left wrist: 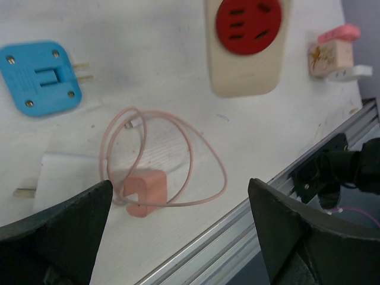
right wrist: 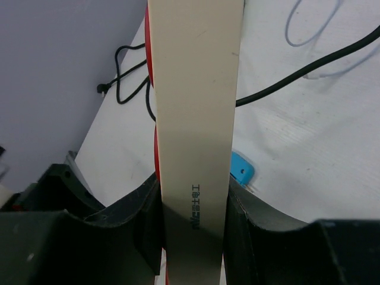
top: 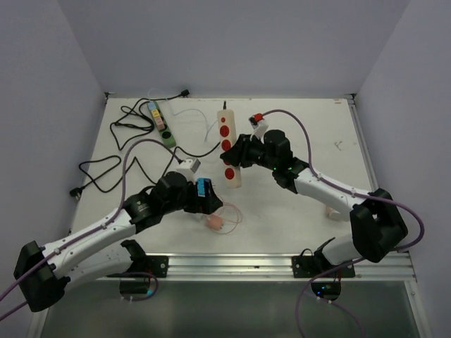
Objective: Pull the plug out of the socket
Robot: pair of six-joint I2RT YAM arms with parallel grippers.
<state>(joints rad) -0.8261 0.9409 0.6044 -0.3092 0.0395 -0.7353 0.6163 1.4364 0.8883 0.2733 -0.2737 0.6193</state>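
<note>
The cream power strip (top: pixel 230 151) with red sockets is held up above the middle of the table. My right gripper (top: pixel 238 153) is shut on its sides; in the right wrist view the strip (right wrist: pixel 196 107) fills the gap between my black fingers (right wrist: pixel 127 219). A blue plug (left wrist: pixel 40 77) lies flat on the table with its prongs bare, apart from the strip's end socket (left wrist: pixel 248 24). It also shows in the top view (top: pixel 204 189) and the right wrist view (right wrist: pixel 242 168). My left gripper (left wrist: pixel 178 237) is open and empty above the table.
A pink charger (left wrist: pixel 141 191) with a looped pink cable and a white adapter (left wrist: pixel 65 175) lie below the blue plug. A green power strip (top: pixel 161 121) with black cables (top: pixel 106 165) sits at the back left. A pink and white item (left wrist: pixel 332 56) lies right of the strip.
</note>
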